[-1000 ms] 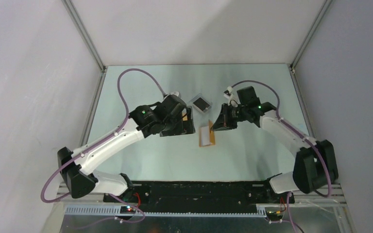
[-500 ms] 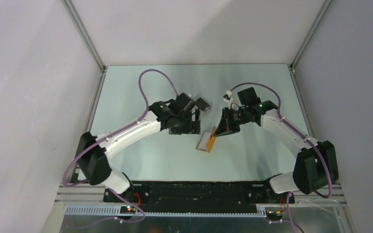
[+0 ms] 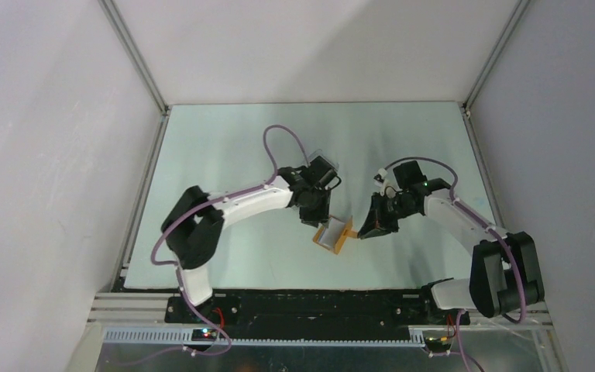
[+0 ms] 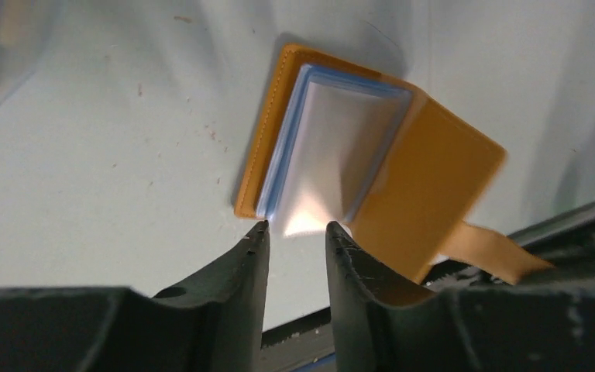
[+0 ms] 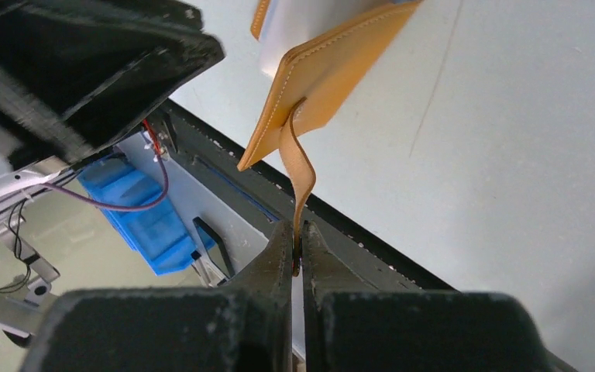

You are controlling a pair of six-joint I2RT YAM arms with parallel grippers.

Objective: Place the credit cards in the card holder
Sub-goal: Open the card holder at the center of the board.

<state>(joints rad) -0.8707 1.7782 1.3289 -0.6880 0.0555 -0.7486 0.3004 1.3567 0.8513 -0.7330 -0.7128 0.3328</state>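
a pale mint-green table (image 3: 225, 155) fills the floor of a booth with plain grey-white walls, and bare aluminium posts (image 3: 133, 58) run up from its far corners. a black rail (image 3: 318, 302) lines the near edge, where the arm bases sit. the tabletop shows fine scratches and specks in the left wrist view.

the card holder (image 3: 335, 235), orange-tan, lies open near the middle of the table, slightly toward the near edge. its left half rests flat on the surface. its clear plastic sleeves are stacked in that half, light blue along their edges with a glare-washed face on top. the right flap (image 4: 426, 186) is raised at a tilt.

the left arm (image 3: 240, 205) folds at its elbow near the left edge and reaches right across the table, a purple cable (image 3: 279, 139) looping above it. the left gripper (image 4: 294, 232) points down at the near corner of the sleeve stack. its jaws stand a narrow gap apart with nothing clamped between them. whether the tips touch the sleeves i cannot tell through the glare.

the right arm (image 3: 457, 221) rises from the near right corner and bends inward toward the centre. the right gripper (image 5: 297, 240) is pinched tight on the card holder's thin strap (image 5: 298, 167), holding the flap up off the table.
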